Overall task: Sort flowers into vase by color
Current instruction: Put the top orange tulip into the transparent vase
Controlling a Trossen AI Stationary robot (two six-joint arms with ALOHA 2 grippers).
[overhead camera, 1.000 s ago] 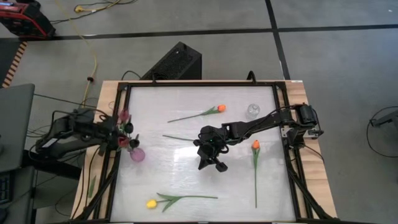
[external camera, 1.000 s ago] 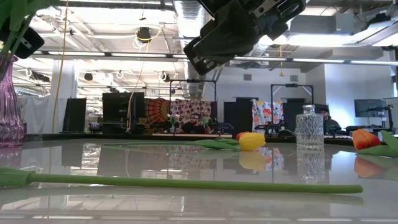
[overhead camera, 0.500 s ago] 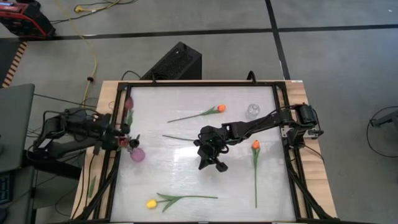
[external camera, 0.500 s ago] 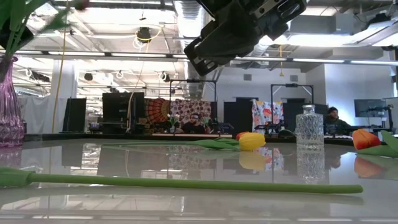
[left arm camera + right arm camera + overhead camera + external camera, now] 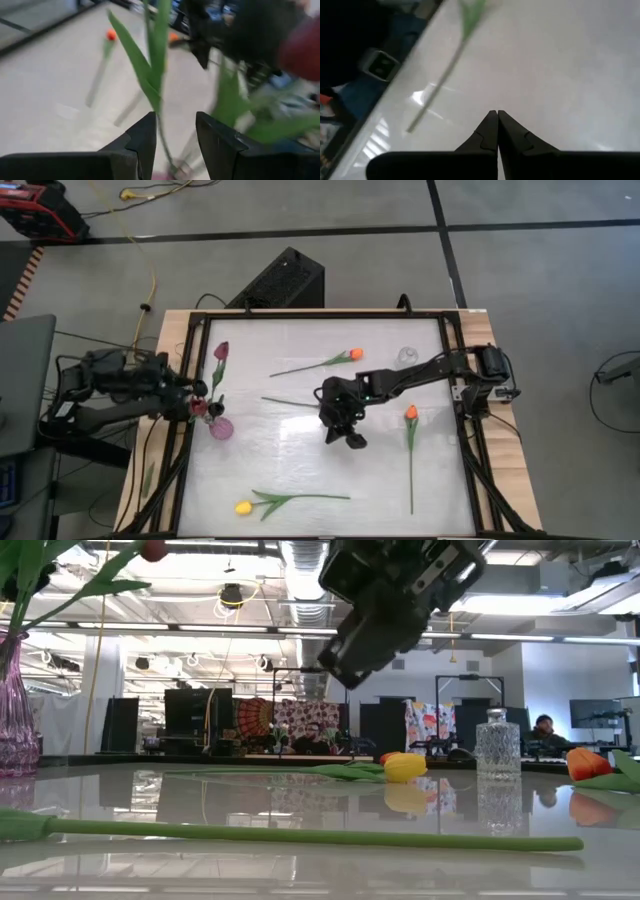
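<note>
A maroon tulip [image 5: 221,352] stands with its stem in the pink vase [image 5: 220,428] at the table's left edge and leans toward the far edge; its head [image 5: 152,548] shows high in the low view. My left gripper [image 5: 205,402] is open above the vase, with the stem [image 5: 160,127] running between its fingers. My right gripper [image 5: 350,439] is shut and hovers over the table's middle, above a loose green stem [image 5: 445,75]. Two orange tulips [image 5: 350,355] [image 5: 410,412] and a yellow tulip [image 5: 243,507] lie flat on the table. My left gripper [image 5: 175,117] stands open around the maroon tulip's stem just above the vase. The stem runs close along one finger [image 5: 145,140]; whether it touches that finger, I cannot tell.
A clear glass vase [image 5: 405,356] stands near the far right corner. The yellow tulip's long stem [image 5: 300,835] lies across the near side. A black frame [image 5: 190,470] borders the table. Bare tabletop lies between the pink vase and my right gripper.
My left gripper has drawn back toward the table's left edge. The maroon tulip has swung out from beside it, and its head now leans toward the far edge. My right gripper has turned and shifted slightly toward the far edge, staying above the table.
</note>
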